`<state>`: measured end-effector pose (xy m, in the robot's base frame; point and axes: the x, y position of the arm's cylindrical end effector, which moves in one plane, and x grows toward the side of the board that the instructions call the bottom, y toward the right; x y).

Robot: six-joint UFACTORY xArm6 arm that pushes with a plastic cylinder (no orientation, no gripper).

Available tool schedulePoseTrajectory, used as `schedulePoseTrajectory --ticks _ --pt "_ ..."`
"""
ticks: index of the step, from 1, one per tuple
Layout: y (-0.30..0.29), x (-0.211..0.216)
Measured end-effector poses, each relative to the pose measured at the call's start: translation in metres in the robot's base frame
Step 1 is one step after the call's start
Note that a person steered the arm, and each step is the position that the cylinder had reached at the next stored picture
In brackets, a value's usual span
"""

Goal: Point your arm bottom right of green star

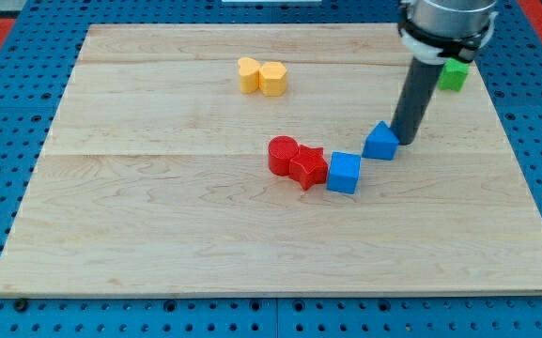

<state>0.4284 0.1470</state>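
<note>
A green block [455, 74], partly hidden behind my rod so its shape is unclear, sits near the view's top right on the wooden board [158, 225]. My tip [405, 141] rests on the board below and to the left of it, touching or nearly touching the right side of a blue triangular block [379, 142]. The dark rod rises from the tip toward the view's top.
A blue cube [343, 173] lies left of and below the blue triangular block. A red cylinder [282, 154] and a red star [308, 167] touch beside it. Two yellow blocks [261, 76] sit together near the view's top centre.
</note>
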Motion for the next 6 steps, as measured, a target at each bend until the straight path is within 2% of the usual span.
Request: schedulePoseTrajectory --ticks 2,3,4,6 --pt "-0.054 0.021" --pt "-0.038 0.009" --pt "0.015 -0.025" --pt "0.153 -0.058"
